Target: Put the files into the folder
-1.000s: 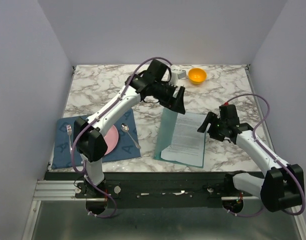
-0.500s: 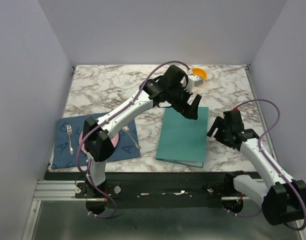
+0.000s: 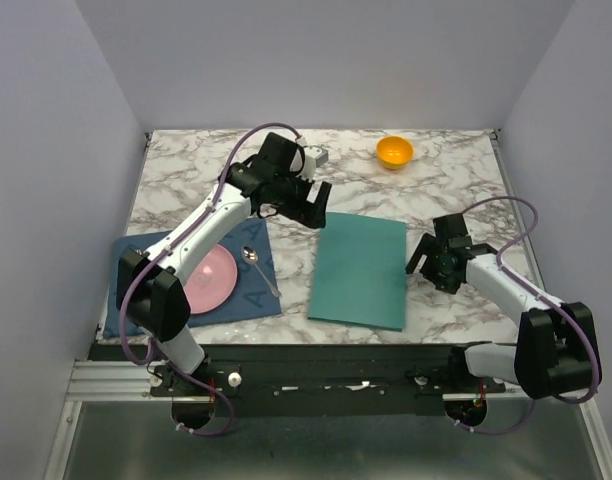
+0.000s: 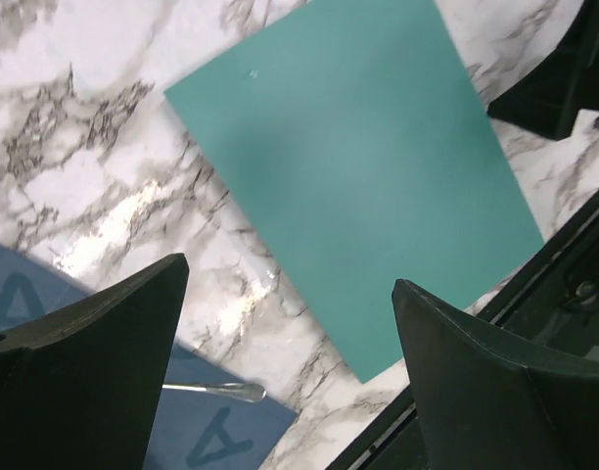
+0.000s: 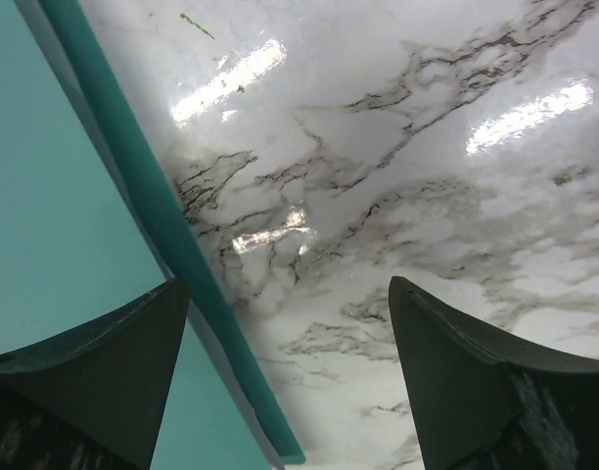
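The folder (image 3: 358, 268) lies shut and flat on the marble table (image 3: 186, 170), teal cover up, right of centre. Its long sides run away from you and its near edge sits close to the table's front edge. In the right wrist view, a narrow teal strip (image 5: 162, 225) runs along its right side, just outside the cover and a shade darker.

Your left gripper (image 3: 314, 203) hangs above the table beside the folder's far left corner. That arm reaches up from its base and bends at the wrist back toward the folder. Its fingers (image 4: 94, 372) stand wide apart with nothing between them.

Your right gripper (image 3: 422, 258) sits low, just beside the folder's right edge, and points left at it. The forearm runs back along the table's right side. Its fingers (image 5: 84, 382) are spread and grasp nothing; marble shows between them.

A band of bare marble separates the folder from the dark blue placemat (image 3: 261, 290), which carries a pink plate (image 3: 208, 278) and a spoon (image 3: 256, 265). More bare marble lies beyond the right gripper. An orange bowl (image 3: 394, 151) stands near the far edge, well apart from the folder.
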You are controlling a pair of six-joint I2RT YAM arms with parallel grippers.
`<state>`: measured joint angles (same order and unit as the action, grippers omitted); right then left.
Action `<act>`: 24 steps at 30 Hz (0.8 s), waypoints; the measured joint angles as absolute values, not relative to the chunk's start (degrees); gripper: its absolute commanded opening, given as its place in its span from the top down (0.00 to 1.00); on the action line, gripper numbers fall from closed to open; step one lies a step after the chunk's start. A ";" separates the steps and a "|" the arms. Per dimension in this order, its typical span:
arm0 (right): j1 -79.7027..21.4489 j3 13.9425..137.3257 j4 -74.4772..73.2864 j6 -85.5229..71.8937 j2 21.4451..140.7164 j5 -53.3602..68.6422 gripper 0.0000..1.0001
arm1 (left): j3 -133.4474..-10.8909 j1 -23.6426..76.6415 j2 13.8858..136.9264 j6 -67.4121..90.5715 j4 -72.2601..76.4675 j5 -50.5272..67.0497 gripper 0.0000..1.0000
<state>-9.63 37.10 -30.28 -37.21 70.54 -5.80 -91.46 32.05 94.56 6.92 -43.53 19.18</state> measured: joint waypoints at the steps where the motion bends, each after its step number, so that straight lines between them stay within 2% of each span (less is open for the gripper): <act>1: -9.63 37.10 -29.67 -37.47 71.75 -5.85 0.09 | -90.06 31.83 94.56 6.85 -43.55 18.83 0.01; 6: -9.63 39.44 -27.88 -37.69 76.95 -5.23 0.09 | -84.38 31.90 93.71 6.66 -43.94 18.00 0.01; 8: -9.63 41.78 -26.46 -37.69 80.18 -4.10 0.00 | -82.89 31.90 92.62 6.66 -43.90 17.67 0.01; 24: -12.12 49.54 -11.99 -40.32 92.62 10.17 0.00 | -78.67 30.94 87.42 5.52 -42.72 16.32 0.01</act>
<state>-12.12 49.54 -11.99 -40.32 92.62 10.17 -78.67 30.94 87.42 5.52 -42.72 16.32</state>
